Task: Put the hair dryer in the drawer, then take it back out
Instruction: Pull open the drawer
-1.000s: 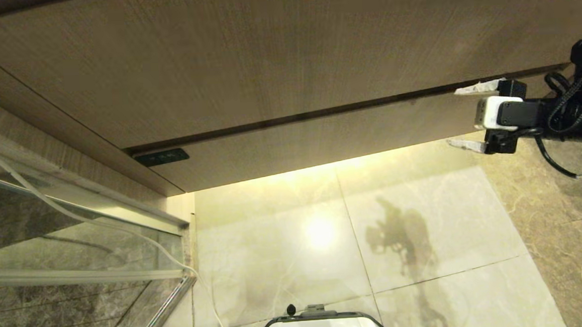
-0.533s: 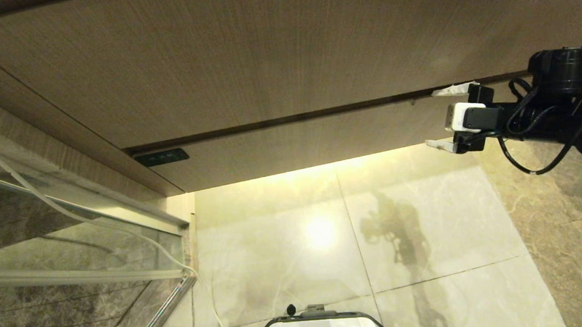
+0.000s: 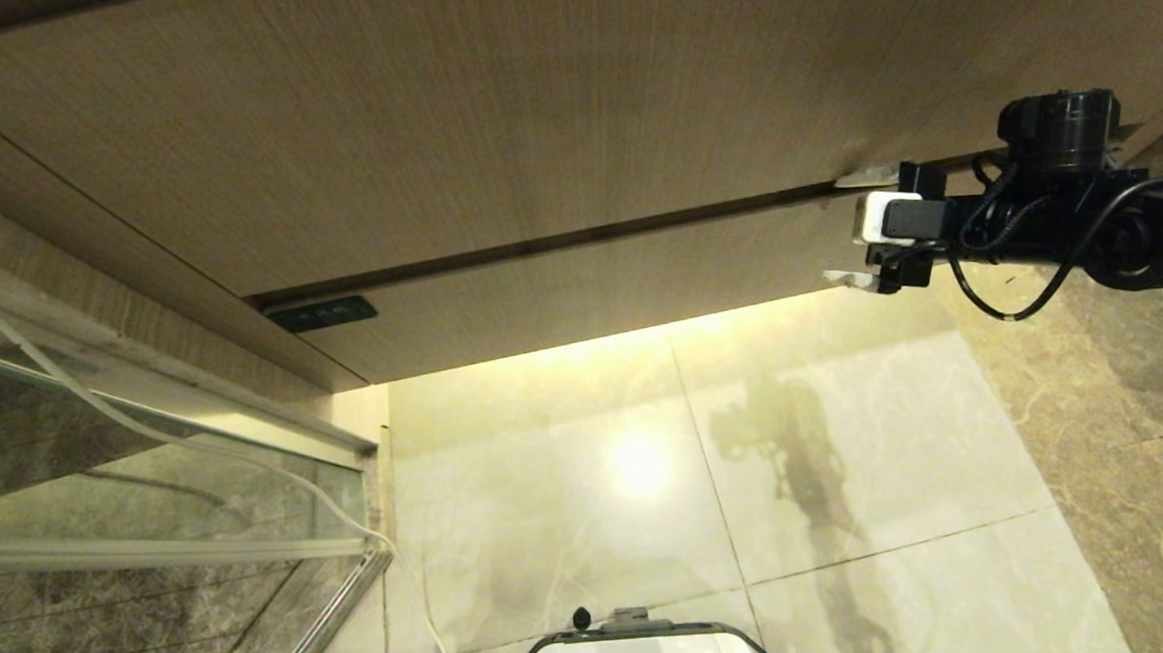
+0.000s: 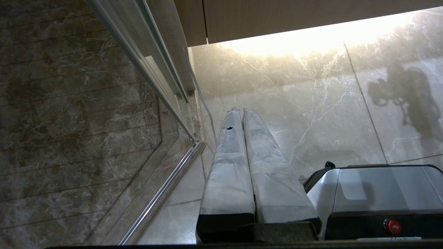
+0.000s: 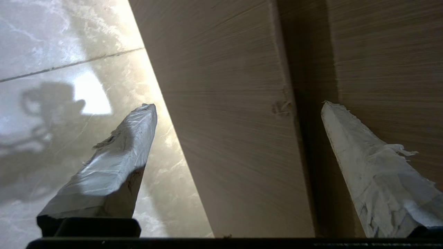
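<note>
The drawer (image 3: 589, 286) is the low wood-grain front under the taller panel (image 3: 531, 120), and it is pushed in. The hair dryer is out of view. At the drawer's right end my right gripper (image 3: 855, 228) stands open. One finger is by the dark gap along the front's top edge, the other below its lit bottom edge. In the right wrist view the drawer front (image 5: 225, 138) fills the space between the fingers of the right gripper (image 5: 238, 104), and nothing is held. My left gripper (image 4: 240, 110) is shut and empty, parked over the floor beside my base.
A glass partition with a metal frame (image 3: 151, 468) stands at the left, with a white cable (image 3: 281, 482) running down it. A small dark plate (image 3: 322, 313) sits at the drawer front's left end. Marble floor (image 3: 847, 452) lies below, and my base (image 3: 643, 652) is at the near edge.
My right gripper has moved left and in toward the cabinet, opening a little wider, and now straddles the low drawer front. The left arm has not moved.
</note>
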